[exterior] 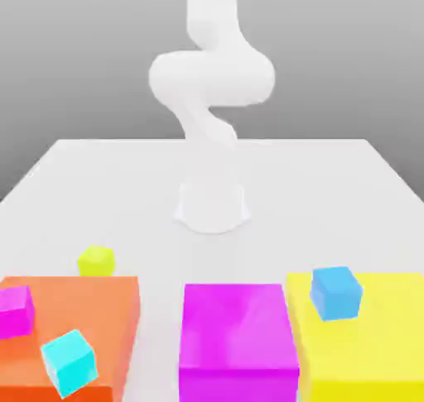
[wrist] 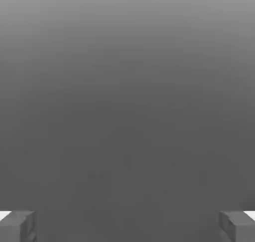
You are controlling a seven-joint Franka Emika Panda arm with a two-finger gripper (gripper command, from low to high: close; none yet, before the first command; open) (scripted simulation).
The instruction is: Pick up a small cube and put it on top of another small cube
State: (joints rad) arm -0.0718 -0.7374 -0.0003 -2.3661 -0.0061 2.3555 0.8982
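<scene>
Fingers spread wide w/ nothing between, gripper empty. Small lime-yellow cube sits on tabletop, just behind orange block at near edge. You've done nothing yet: approach, grasp, lift, stack all left.

Before me lies a white table under a plain grey backdrop. Three large blocks stand in a row along the near edge. The orange block is at the exterior view's left, the magenta block in the middle, the yellow block at the right. On the orange block rest a small magenta cube and a small cyan cube, tilted. A small blue cube sits on the yellow block.
</scene>
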